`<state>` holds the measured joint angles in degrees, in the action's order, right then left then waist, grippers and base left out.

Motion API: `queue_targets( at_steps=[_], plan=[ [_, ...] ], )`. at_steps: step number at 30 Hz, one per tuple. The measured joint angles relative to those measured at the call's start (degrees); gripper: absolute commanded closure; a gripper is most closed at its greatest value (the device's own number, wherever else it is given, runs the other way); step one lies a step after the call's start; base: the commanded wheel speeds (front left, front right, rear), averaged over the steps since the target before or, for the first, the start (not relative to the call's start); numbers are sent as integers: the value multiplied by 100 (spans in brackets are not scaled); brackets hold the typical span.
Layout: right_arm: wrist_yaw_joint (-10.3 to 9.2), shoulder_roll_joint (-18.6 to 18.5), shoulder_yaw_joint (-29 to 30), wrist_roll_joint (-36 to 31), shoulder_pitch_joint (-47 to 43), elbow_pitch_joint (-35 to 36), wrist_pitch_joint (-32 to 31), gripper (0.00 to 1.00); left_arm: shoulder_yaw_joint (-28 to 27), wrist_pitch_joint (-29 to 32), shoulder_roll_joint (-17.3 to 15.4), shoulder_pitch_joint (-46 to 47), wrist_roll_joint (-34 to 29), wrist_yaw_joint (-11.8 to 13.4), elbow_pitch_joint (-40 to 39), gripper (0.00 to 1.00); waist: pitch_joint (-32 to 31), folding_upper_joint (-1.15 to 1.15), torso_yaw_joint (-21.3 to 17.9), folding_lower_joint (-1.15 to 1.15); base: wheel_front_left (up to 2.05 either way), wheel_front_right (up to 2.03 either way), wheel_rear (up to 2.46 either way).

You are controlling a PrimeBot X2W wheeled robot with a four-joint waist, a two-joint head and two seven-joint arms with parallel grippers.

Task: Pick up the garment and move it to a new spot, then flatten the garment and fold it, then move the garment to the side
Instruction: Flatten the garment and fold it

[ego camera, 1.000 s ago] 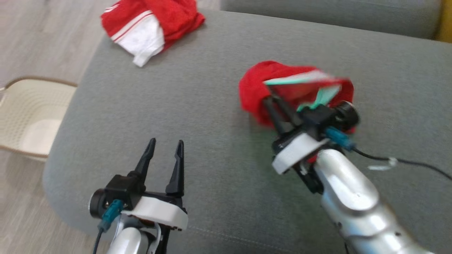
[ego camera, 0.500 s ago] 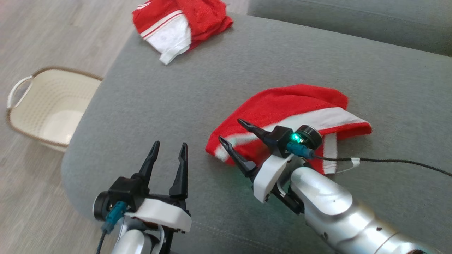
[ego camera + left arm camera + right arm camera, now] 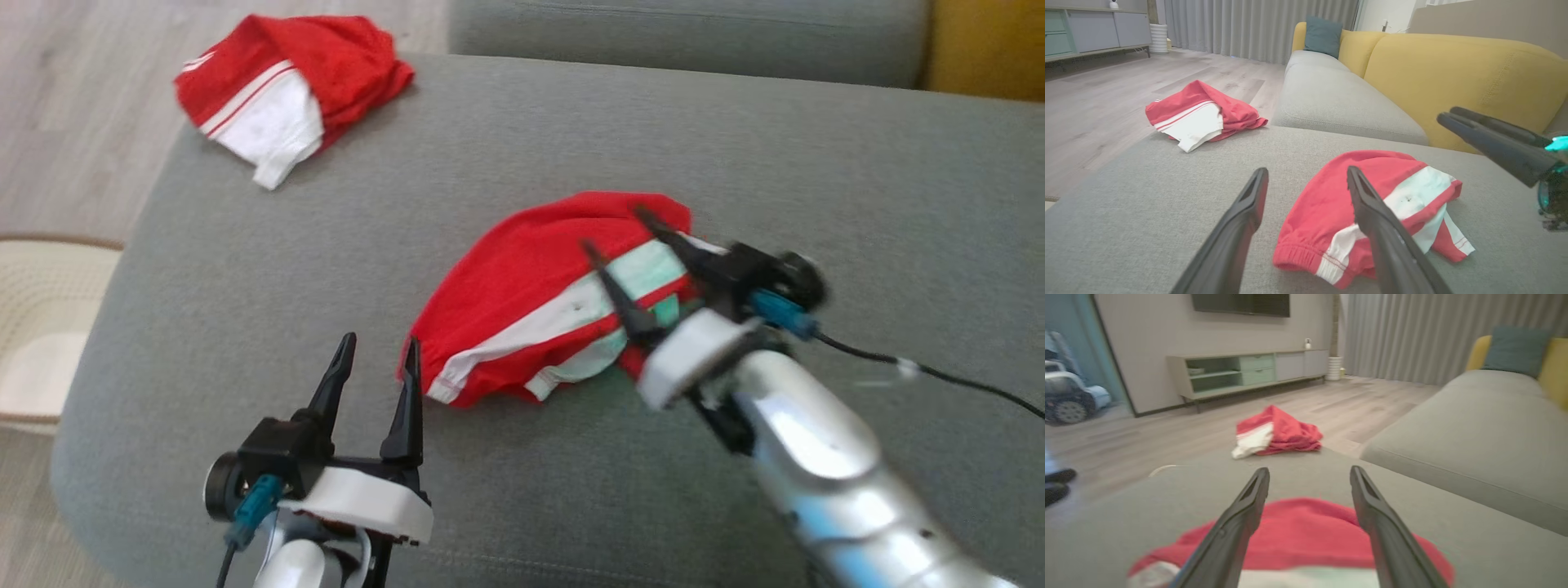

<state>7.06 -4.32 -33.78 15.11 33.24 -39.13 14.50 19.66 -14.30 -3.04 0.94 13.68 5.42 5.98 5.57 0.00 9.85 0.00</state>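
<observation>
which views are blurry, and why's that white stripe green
Head view: right gripper smeared, left gripper crisper, greenish cast on the white stripe of the near shorts. Right wrist view: soft all over. Left wrist view: sharpest; a green light glows at its right edge, likely the source.

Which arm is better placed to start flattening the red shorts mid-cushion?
Right, probably: the right end effector hangs open directly over the red shorts, while the left end effector, also open, sits at their near edge.
</observation>
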Motion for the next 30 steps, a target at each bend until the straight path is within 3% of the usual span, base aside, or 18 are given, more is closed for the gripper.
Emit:
queue_targets(
  at_steps=[6,10,16,25,26,27,28,29,30],
  plan=[
    [0,-350,1310,-1139,-410,-512,8,0,25,0,0,0,-1,-45,-18,0,68,0,-97,0,0,0,0],
    [0,-376,1842,-1683,-438,-899,12,0,38,0,0,2,-48,-47,-18,0,158,0,-34,0,0,0,0],
    [0,-378,2338,-2301,-268,-1544,12,0,67,0,0,37,-48,-91,-18,0,315,0,112,0,0,0,0],
    [0,-378,2560,-2974,505,-2370,12,0,74,0,0,125,-108,-98,-18,0,543,0,374,0,0,0,0],
    [0,-377,2581,-3005,534,-2417,12,17,71,0,0,144,-108,-98,-18,0,560,0,399,0,0,0,0],
    [0,-376,2610,-3034,560,-2465,12,52,68,0,1,166,-109,-98,-18,0,575,0,421,0,0,0,0],
    [0,-376,2638,-3041,580,-2503,12,66,63,0,1,178,-111,-98,-18,0,585,0,438,0,0,0,0],
    [0,-376,2658,-3041,604,-2533,12,90,58,0,1,177,-126,-97,-18,0,593,0,449,0,0,0,0],
    [0,-372,2671,-3041,619,-2532,12,100,51,0,1,177,-145,-97,-18,0,595,0,451,0,0,0,0]
  ],
)
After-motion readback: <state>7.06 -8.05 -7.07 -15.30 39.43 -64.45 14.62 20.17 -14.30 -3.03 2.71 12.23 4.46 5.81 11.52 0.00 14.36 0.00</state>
